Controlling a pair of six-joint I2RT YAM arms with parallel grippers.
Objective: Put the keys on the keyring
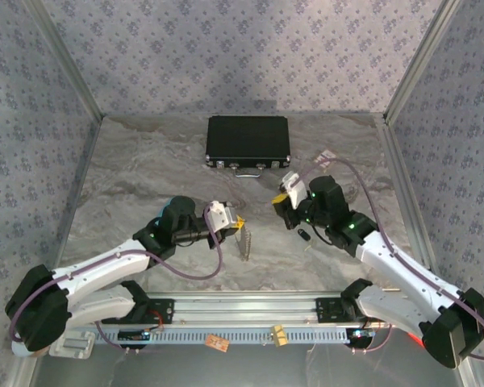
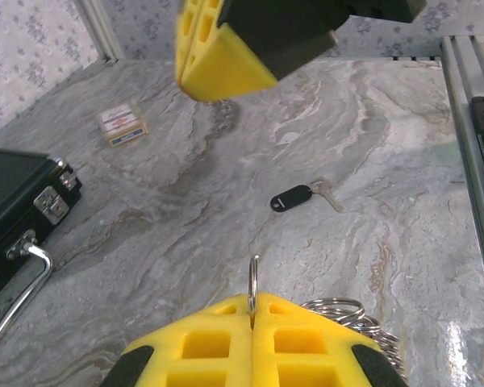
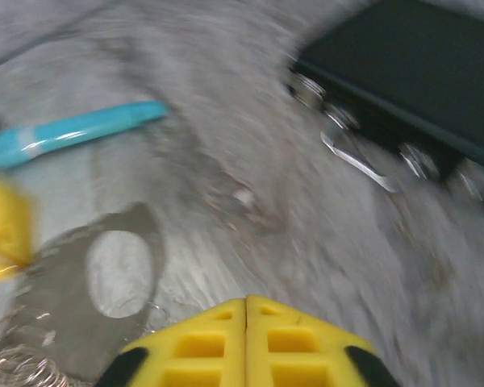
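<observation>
Yellow left fingers sit closest in the left wrist view, clenched on one thin ring of the keyring; the ring stands upright and edge-on between the pads, while the rest of its bunch hangs in the air below, seen just right of those fingers. Held so, I judge, the ring is steadied and offered forward for threading. The key, black-headed with a short metal blade, lies flat on the counter ahead of the left fingers and well apart from them, ungrasped; a pad of the right fingers hangs above and beyond it, nearer the key than the ring, probably staged to go down for it. From the right wrist the right fingers are pressed together with nothing between them; that view is smeared, so the pale oval patch ahead and left of them may be a loop or a mere gap in shadow, I cannot tell. A turquoise stick lies farther off to their left; the black case is cut off left of the left fingers, its handle partly out of frame.
</observation>
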